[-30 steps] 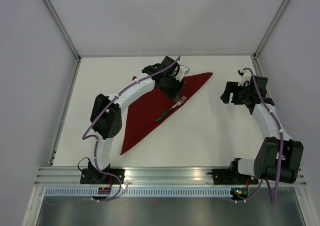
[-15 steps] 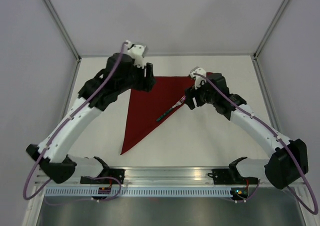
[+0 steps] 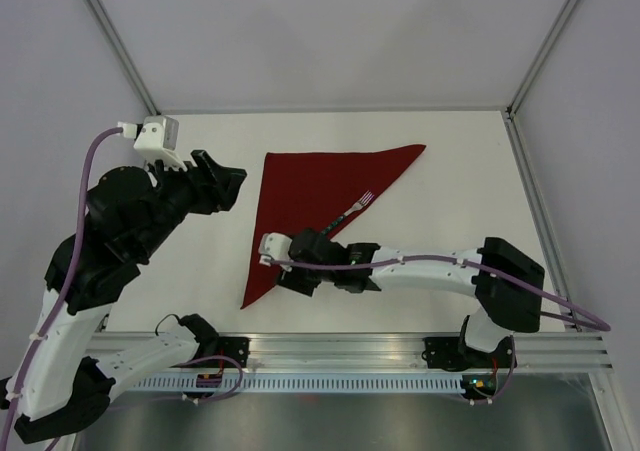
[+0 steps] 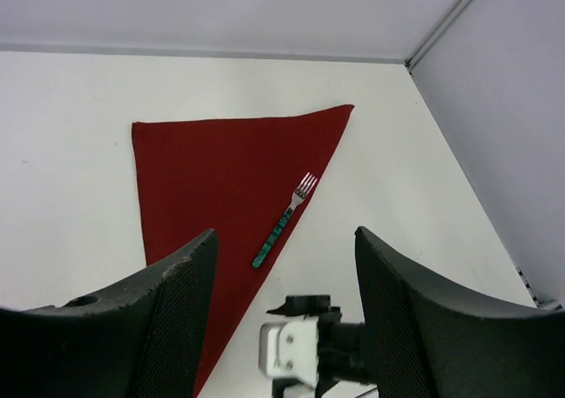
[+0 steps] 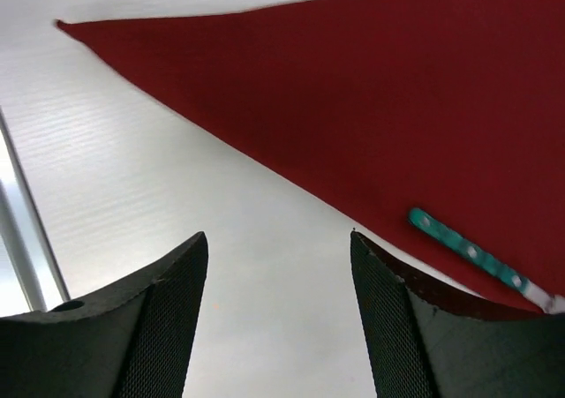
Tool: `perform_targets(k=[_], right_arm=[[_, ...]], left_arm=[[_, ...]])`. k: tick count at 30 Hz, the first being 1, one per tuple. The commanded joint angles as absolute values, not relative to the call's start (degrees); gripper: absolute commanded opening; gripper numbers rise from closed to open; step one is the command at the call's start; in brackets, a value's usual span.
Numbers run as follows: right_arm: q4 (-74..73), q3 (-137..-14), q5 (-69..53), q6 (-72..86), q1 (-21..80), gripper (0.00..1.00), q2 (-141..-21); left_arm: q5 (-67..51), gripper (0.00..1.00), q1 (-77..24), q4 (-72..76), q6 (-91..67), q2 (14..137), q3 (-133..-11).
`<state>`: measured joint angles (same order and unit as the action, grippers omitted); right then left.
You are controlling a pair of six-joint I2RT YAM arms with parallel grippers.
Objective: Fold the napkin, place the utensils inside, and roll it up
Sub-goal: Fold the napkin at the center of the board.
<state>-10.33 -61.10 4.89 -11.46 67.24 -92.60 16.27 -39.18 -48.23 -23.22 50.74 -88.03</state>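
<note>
Top external view: right gripper (image 5: 278, 239) came low beside the napkin (image 3: 300, 196), left gripper (image 4: 284, 232) retreated; both with fingers apart, so rolling seems next.

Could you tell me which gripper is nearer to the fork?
Right. The right gripper hovers at the napkin edge beside the fork handle; the left gripper is off to the left of the napkin.

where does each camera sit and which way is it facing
top external: above, behind the bases, looking down on the table; both arms show
left wrist: high at left, looking down over napkin and fork; open left pincer frames the bottom
right wrist: low by the napkin's diagonal edge; open right pincer shows
shared by all: napkin, fork
</note>
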Motion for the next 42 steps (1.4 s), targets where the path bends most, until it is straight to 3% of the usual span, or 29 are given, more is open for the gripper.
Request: perform_targets(k=[1, 18, 31, 42], right_arm=[[-5.2, -65.2, 10.0, -14.1, 71.7, 0.71, -95.8], [8.1, -69.3, 14.8, -20.7, 83.2, 0.67, -111.7], [17.5, -71.3, 18.9, -24.1, 83.5, 0.66, -119.9], [17.8, -70.7, 17.8, -23.4, 83.6, 0.57, -121.6]], left_arm=[[18.7, 0.68, -39.0, -52.0, -26.5, 49.9, -87.5], [21.2, 0.69, -39.1, -56.5, -25.4, 48.5, -89.3], [21.5, 0.69, -39.1, -57.1, -24.4, 47.8, -88.3], [21.0, 0.7, -39.1, -57.1, -24.3, 48.3, -87.3]])
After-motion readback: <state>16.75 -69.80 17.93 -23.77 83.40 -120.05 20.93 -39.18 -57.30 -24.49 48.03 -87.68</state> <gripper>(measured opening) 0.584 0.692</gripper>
